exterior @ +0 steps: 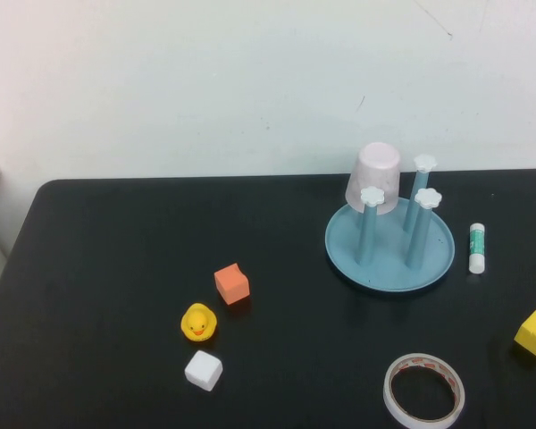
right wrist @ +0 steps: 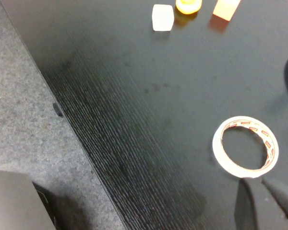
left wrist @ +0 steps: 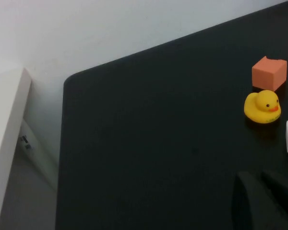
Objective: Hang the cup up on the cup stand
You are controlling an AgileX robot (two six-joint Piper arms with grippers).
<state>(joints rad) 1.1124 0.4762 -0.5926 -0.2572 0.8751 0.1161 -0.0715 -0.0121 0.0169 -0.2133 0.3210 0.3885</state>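
Cup (exterior: 375, 176) on cup stand (exterior: 389, 264) — both grippers away, closed.

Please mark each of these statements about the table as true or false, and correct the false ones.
1. The cup sits upside down over a post of the cup stand. True.
2. The tape ring lies inside the stand's dish. False: it lies on the table, nearer the robot.
3. The duck is between the orange block and the white block. True.
4. The right gripper holds the cup. False: it is shut near the tape ring, holding nothing.
5. The left gripper is open. False: shut.
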